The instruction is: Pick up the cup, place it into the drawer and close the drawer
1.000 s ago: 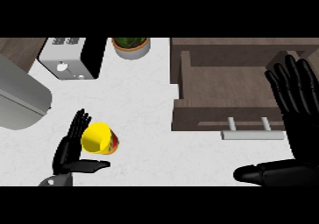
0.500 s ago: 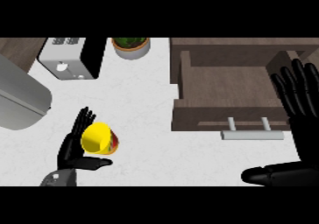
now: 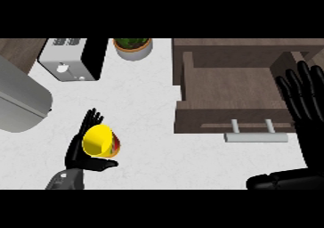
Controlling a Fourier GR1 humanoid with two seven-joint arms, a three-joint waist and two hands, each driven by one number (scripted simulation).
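Note:
The yellow cup (image 3: 99, 139), with a red-orange side, stands upright on the white counter at the lower left. My left hand (image 3: 77, 153) is right behind it, fingers straight up along its left side and thumb stretched out under it; the hand is open. The open brown drawer (image 3: 230, 84) is at the upper right, its front panel carrying a pale bar handle (image 3: 257, 136). My right hand (image 3: 310, 113) stands open at the far right, fingers straight up over the drawer's right edge, apart from the cup.
A white and black toaster (image 3: 69, 58) stands at the back left, with a potted plant (image 3: 131, 46) beside it. A large grey rounded appliance (image 3: 17, 104) fills the left edge. White counter (image 3: 164, 151) lies between the cup and the drawer front.
My right hand has drifted to the right and a little toward the view's lower edge. The left hand has moved right, toward the cup; the cup has hardly moved.

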